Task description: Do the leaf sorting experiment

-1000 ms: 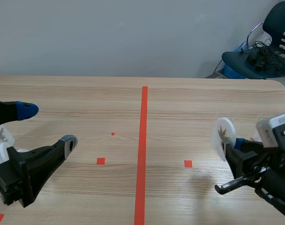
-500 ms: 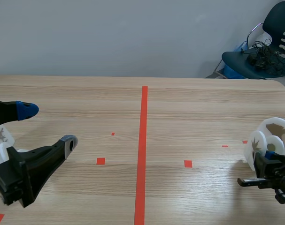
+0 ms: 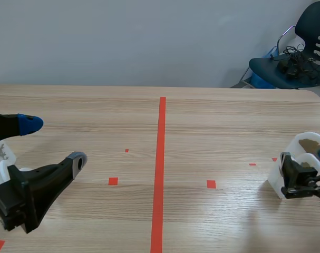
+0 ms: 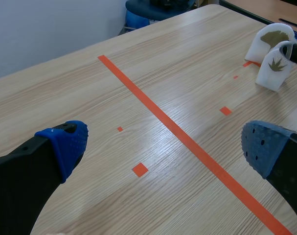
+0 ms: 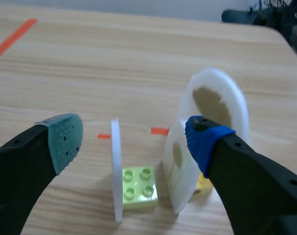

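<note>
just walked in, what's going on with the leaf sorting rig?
The right gripper is open at a cluster of white leaf discs near the right edge of the table. One thin disc, with a green brick at its foot, stands between the fingers, ungripped. The left gripper is open over the table's left side, holding nothing, with a snowflake disc beside it.

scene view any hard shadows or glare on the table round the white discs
Scene view: even light, with only a faint soft shadow on the table beside the white discs and the right gripper; no glare. Right wrist view: a soft shadow at the foot of the green block. Left wrist view: no hard shadows either.
</note>
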